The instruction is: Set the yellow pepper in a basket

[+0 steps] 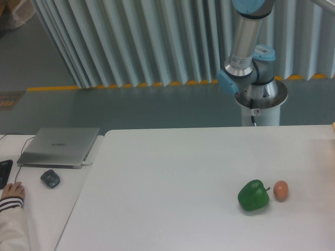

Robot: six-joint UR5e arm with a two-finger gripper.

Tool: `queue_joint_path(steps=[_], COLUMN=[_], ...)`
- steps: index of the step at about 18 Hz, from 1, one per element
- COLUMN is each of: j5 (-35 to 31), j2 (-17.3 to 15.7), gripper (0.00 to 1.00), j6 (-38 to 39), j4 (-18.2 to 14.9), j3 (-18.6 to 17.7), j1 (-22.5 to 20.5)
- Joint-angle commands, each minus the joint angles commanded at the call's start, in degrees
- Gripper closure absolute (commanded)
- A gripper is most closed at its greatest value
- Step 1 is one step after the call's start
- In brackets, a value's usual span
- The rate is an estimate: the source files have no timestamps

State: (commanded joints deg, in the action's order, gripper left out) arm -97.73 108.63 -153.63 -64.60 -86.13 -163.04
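A white table (172, 172) stands before pale pleated curtains (131, 42). My arm (246, 47) rises behind the table's far edge and leaves the view at the top, so my pincer is out of sight, as is the yellow pepper. Near the table's right front lies a green pepper (254, 195), a brown egg just beside it. Left of the table sit a closed laptop (59, 147), a mouse (50, 178) and a person's hand (12, 193).
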Motion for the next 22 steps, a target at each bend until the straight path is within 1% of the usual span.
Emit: queue_joint_path(steps=[2,5,7,9,11,14,17,19,21,22], j5=[0.0,1.5,3.3,3.6,3.5,3.8,3.8,3.9,3.7,3.7], j2=[-0.1,-0.3,-0.5,-0.7,-1.6,-2.3,-2.5,-3.3,-3.7,-4.0], gripper=[0.0,0.0,0.0,0.0,0.0,0.0,0.0,0.0,0.0,0.0], j6=[0.1,2.2,6.5,9.0,13.0,22.8,26.4,29.0,36.8,39.9], j4=[0.0,0.0,-0.3,-0.4,-0.6,-1.0,-0.8,-0.8,-1.1,-1.5], j3=[-0.1,0.0,-0.1,-0.6,-1.3,-2.5,-3.6,-4.0,-4.1,-4.2], j1=[0.0,0.0,0.5,1.3,3.5,6.9,9.7,11.1,14.1,14.9])
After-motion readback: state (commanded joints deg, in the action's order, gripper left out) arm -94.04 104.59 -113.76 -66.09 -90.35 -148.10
